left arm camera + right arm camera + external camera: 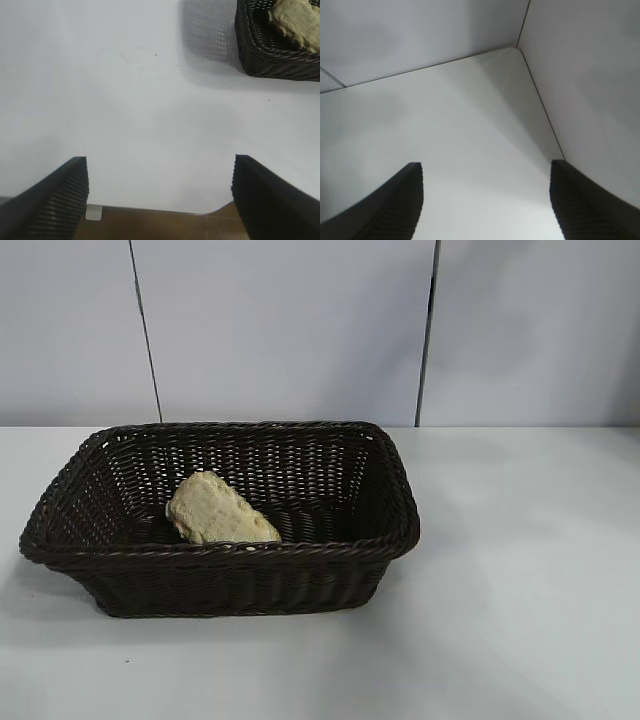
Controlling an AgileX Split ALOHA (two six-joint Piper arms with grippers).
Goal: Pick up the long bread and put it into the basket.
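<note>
The long bread [220, 510] lies inside the dark brown wicker basket [395, 495], pale bumpy side up, slanting from the basket's back left to front right. Basket [260, 55] and bread [295, 22] also show in the left wrist view, far from the fingers. My left gripper [160, 192] is open and empty, well above the white table near its edge. My right gripper [485, 197] is open and empty, over bare table facing a wall corner. Neither gripper shows in the exterior view.
The white table [520, 590] spreads around the basket. White wall panels [290, 330] stand behind it. The table's edge and brown floor [160, 225] show below the left gripper.
</note>
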